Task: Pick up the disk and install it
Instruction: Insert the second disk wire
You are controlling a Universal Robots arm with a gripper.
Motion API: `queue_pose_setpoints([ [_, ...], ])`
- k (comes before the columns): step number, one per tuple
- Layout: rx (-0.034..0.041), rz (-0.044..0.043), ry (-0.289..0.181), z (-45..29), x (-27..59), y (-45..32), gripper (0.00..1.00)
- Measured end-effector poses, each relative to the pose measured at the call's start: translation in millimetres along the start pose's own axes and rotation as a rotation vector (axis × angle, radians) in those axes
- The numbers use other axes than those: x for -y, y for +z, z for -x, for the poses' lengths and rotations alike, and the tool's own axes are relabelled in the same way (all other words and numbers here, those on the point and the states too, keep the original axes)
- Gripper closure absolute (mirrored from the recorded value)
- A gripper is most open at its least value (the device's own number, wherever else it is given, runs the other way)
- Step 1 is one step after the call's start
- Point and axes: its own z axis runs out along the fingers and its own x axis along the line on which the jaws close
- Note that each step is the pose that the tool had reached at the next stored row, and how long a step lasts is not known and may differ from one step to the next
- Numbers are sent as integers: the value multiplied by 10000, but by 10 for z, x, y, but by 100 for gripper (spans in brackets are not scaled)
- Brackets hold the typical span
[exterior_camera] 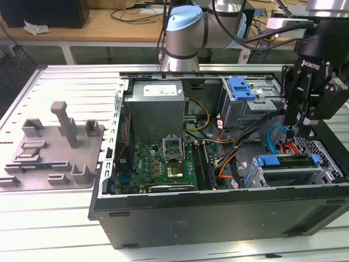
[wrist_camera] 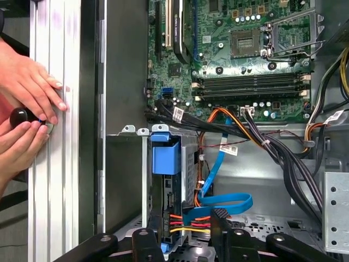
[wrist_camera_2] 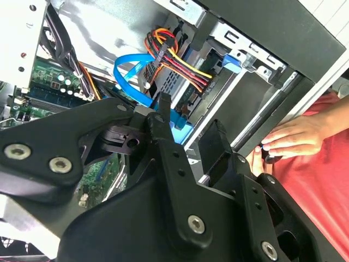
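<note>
The disk (wrist_camera: 166, 180) sits on edge in the drive cage at the computer case's (exterior_camera: 218, 213) front corner, blue rails showing. The claw (exterior_camera: 301, 126) hovers just above it with fingers parted, gripping nothing. A person's hands (wrist_camera: 24, 109) rest on the table (wrist_camera: 54, 164) beside the case.

Silver-blue arm (exterior_camera: 182, 33), black pincer (exterior_camera: 303, 117)
</note>
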Motion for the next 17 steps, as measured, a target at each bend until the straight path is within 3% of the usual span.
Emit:
queue_pose_setpoints([
  [7,-46,7,-1,22,7,31,52],
  [9,-50,7,-1,24,7,38,60],
  [17,-43,13,-3,29,8,53,60],
])
